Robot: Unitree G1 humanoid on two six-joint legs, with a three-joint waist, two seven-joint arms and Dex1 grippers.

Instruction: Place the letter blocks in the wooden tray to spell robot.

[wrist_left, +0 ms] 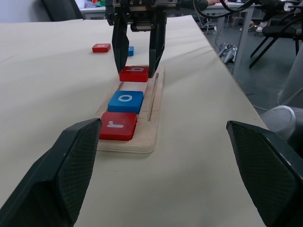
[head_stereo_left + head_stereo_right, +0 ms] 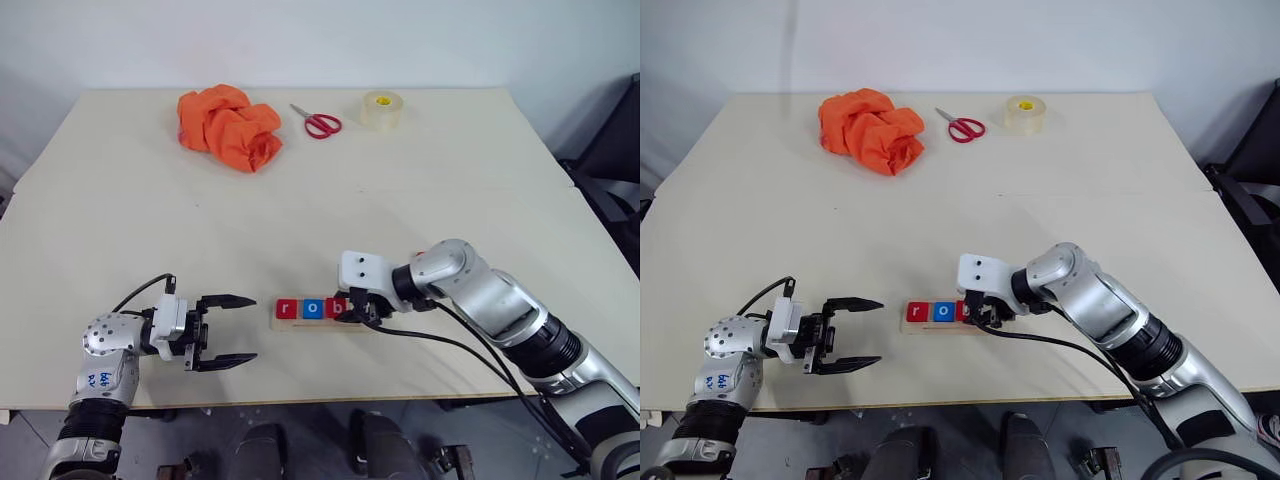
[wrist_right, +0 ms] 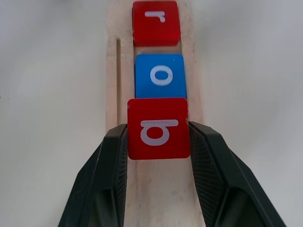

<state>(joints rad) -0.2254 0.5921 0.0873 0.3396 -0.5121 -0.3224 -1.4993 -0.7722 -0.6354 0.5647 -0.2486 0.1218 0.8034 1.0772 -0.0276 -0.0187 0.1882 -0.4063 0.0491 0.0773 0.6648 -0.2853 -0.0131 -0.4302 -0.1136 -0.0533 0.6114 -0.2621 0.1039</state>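
Observation:
The wooden tray point(image 2: 300, 324) lies near the table's front edge. A red r block point(image 2: 287, 308) and a blue o block point(image 2: 313, 308) sit in it side by side. My right gripper point(image 3: 158, 137) is shut on a red b block point(image 3: 158, 127) and holds it at the tray right after the o; I cannot tell whether it rests on the wood. Beyond the tray, a loose red block point(image 1: 101, 47) and a loose blue block point(image 1: 130, 50) lie on the table. My left gripper point(image 2: 235, 330) is open and empty, just left of the tray's end and pointing at it.
Along the far side of the table lie a crumpled orange cloth point(image 2: 230, 128), red-handled scissors point(image 2: 318, 122) and a roll of clear tape point(image 2: 382, 110). The table's front edge point(image 2: 300, 398) runs close below the tray.

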